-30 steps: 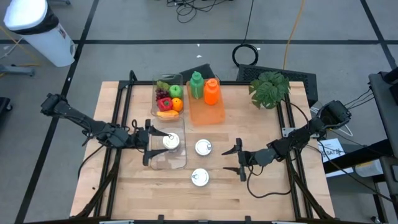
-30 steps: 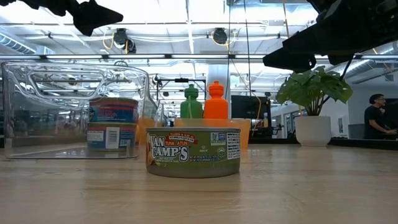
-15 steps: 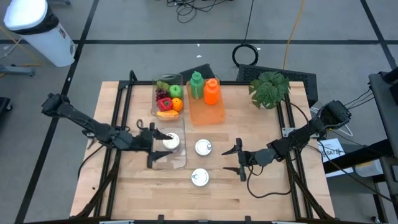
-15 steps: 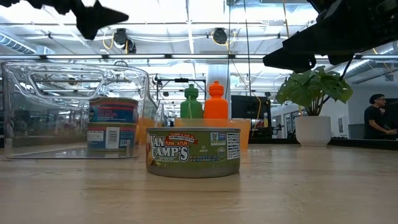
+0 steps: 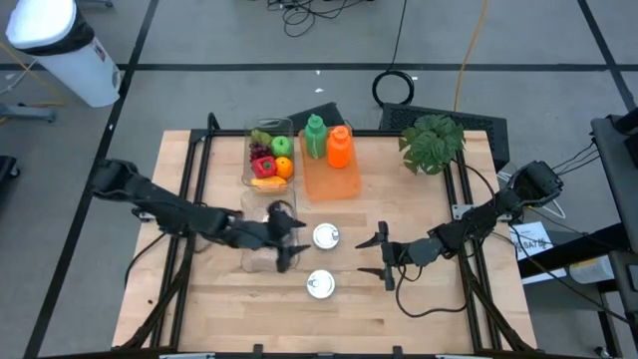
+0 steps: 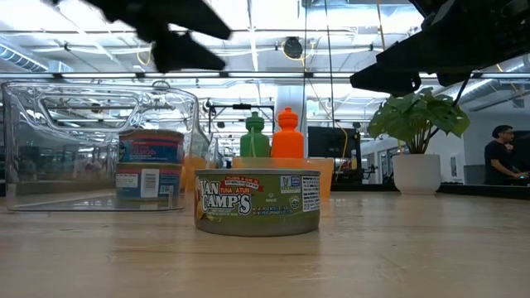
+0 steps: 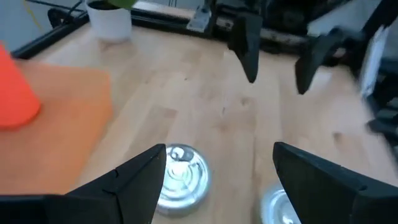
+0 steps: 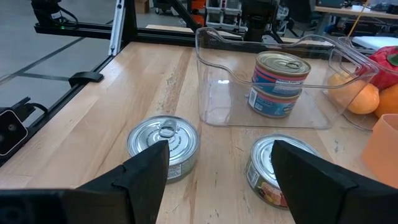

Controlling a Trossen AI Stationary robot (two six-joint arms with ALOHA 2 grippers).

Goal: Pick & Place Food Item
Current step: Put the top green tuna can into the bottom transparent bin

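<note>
Two loose tuna cans stand on their bases mid-table: a far one (image 5: 326,236) (image 7: 180,180) and a near one (image 5: 320,284) (image 6: 257,203). A clear plastic bin (image 5: 261,257) (image 8: 267,81) stands left of them with two cans stacked inside it (image 8: 281,84) (image 6: 149,170). My left gripper (image 5: 291,237) (image 7: 219,149) hangs open above the bin's right side, pointing toward the loose cans and touching nothing. My right gripper (image 5: 379,255) (image 8: 219,146) waits open to the right of the cans, above the table.
At the far side are a clear bin of toy fruit (image 5: 269,155), an orange tray (image 5: 331,178) with a green and an orange bottle, and a potted plant (image 5: 432,143). Black frame rails run down both table sides. A person (image 6: 501,153) sits in the room beyond.
My left gripper has swept toward the table's right edge, from the clear bin's left side across the bin to its right side near the loose cans. It dipped slightly and rolled a little, and it stayed open. The cans and the bin have not moved.
</note>
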